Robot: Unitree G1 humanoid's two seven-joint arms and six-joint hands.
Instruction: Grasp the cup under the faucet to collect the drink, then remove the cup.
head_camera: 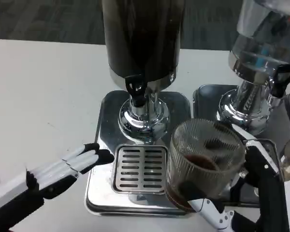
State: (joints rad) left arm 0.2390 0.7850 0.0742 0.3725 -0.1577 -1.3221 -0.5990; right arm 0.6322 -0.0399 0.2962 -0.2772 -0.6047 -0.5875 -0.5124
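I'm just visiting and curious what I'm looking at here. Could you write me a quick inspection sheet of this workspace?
Surface: white table, bare on the left.
Job's things: ribbed clear glass cup with dark drink at the bottom, held right of the slotted metal drip tray; dark drink dispenser with black tap above the tray.
Clutter: second clear dispenser on a chrome base, far right.
Hands: right hand grips the cup; left hand open, fingertips at the tray's base edge.
Cables: nothing seen.
Surroundings: dark carpet behind the table.
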